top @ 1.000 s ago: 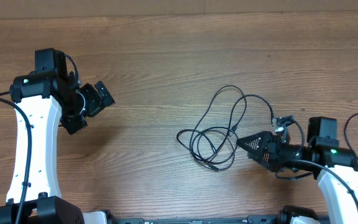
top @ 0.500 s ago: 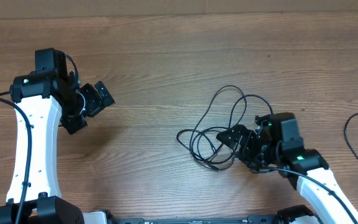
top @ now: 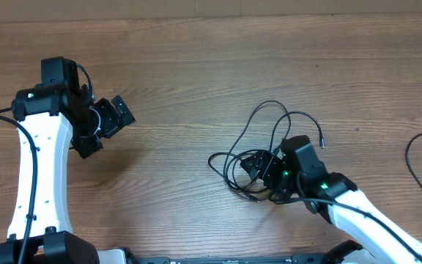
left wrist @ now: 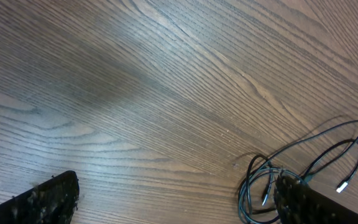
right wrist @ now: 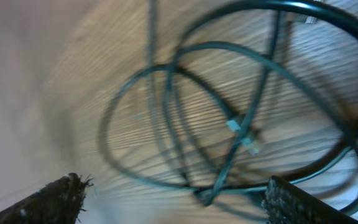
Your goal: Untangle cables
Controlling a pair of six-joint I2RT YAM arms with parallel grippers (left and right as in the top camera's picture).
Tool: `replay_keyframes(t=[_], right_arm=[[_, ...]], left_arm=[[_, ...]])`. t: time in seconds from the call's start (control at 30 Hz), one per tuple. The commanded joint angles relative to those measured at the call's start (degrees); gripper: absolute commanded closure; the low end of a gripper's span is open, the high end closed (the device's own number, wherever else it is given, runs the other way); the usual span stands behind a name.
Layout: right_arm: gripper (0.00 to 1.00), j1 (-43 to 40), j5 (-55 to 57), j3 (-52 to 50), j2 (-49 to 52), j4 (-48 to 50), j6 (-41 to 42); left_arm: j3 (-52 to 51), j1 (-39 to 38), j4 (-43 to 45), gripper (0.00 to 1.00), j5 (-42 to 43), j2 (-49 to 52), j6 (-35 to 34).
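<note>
Wooden table (top: 196,59) (pale grain) bears tangled black cables (top: 229,165)

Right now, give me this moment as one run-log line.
right fingers: open over tangle of thin black cables on wooden table | left fingers: open, away from it | held: nothing

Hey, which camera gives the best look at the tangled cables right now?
The overhead view: the cables show whole, loops and ends, except where the right gripper covers them. The left wrist view catches them small in its lower right corner; the right wrist view shows only blurred loops close up.
</note>
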Motion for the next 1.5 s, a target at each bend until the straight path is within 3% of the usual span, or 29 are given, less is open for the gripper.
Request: replay_keyframes(t=[0.0, 0.1, 0.13, 0.27, 0.3, 0.5, 0.7, 0.83, 0.93, 1.03, 1.1, 1.27, 1.47], right_arm=[[0.1, 0.4, 4.1, -0.5, 5.0, 1.7, 3.5], [0.18, 0.4, 4.1, -0.5, 10.2, 4.9, 7.2], [0.27, 0.4, 4.0, -0.5, 12.0, 6.3, 7.8], [0.91, 0.4, -0.4, -0.4, 16.0, 11.5, 6.5], [0.96, 0.4, -2.2, -0.4, 16.0, 12.4, 5.2], [0.96, 0.2, -9.2, 3.5, 10.4, 13.5, -0.6], [0.96, 0.5, -19.2, 16.7, 1.0, 12.7, -11.6], [0.96, 2.6, -17.8, 27.6, -1.5, 3.7, -23.8], [0.96, 4.7, -6.8, 33.2, -1.6, -7.6, -30.3], [0.96, 6.4, 5.6, 33.7, -1.5, -15.3, -30.1], [0.96, 6.8, 8.0, 33.7, -1.0, -19.1, -27.7], [0.96, 6.9, -1.8, 33.7, 0.7, -24.7, -25.0], [0.96, 6.9, -14.1, 33.7, 1.1, -25.3, -27.7]], left_arm=[[0.3, 0.0, 0.1, 0.0, -0.3, 0.0, 1.2], [0.3, 0.0, 0.1, 0.0, -0.3, 0.0, 1.2], [0.3, 0.0, 0.1, 0.01, -0.3, 0.0, 1.2], [0.3, 0.0, 0.1, 0.0, -0.3, 0.0, 1.2], [0.3, 0.0, 0.1, 0.0, -0.3, 0.0, 1.2], [0.3, 0.0, 0.1, 0.0, -0.3, 0.0, 1.2], [0.3, 0.0, 0.1, 0.0, -0.3, 0.0, 1.2], [0.3, 0.0, 0.1, 0.0, -0.3, 0.0, 1.2], [0.3, 0.0, 0.1, 0.0, -0.3, 0.0, 1.2], [0.3, 0.0, 0.1, 0.0, -0.3, 0.0, 1.2], [0.3, 0.0, 0.1, 0.0, -0.3, 0.0, 1.2], [0.3, 0.0, 2.3, 0.0, -2.0, 0.0, 1.2], [0.3, 0.0, 2.5, 0.0, -2.3, 0.0, 1.2]])
